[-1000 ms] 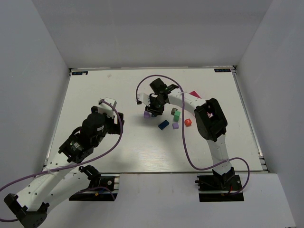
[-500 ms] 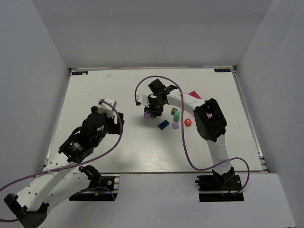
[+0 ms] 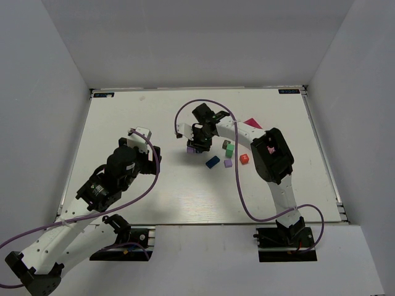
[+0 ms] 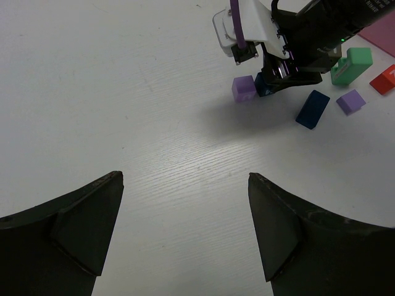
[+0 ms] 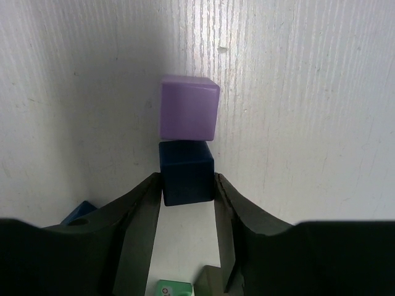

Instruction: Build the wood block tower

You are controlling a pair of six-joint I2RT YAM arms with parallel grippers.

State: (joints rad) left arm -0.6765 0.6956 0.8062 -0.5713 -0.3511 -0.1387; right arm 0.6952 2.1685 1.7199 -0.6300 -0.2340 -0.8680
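Note:
My right gripper (image 5: 187, 188) is shut on a dark blue cube (image 5: 187, 172), which sits right against a lilac cube (image 5: 189, 108) on the white table. From above, the right gripper (image 3: 199, 145) is next to the lilac cube (image 3: 191, 148). To its right lie a blue brick (image 3: 212, 161), a small lilac block (image 3: 228, 163), a red block (image 3: 244, 159) and a green block (image 3: 229, 149). My left gripper (image 4: 185, 228) is open and empty over bare table, well to the left of the blocks (image 3: 148, 151). The left wrist view also shows the lilac cube (image 4: 244, 88) and the blue brick (image 4: 312, 109).
A pink tray (image 3: 252, 123) lies behind the blocks, partly under the right arm. A dark grey cube (image 3: 226, 143) sits beside the green block. A purple cable loops over the right arm. Grey walls stand around the table.
The right gripper has shifted very slightly by the lilac cube, still holding the dark blue cube. The left arm has not moved.

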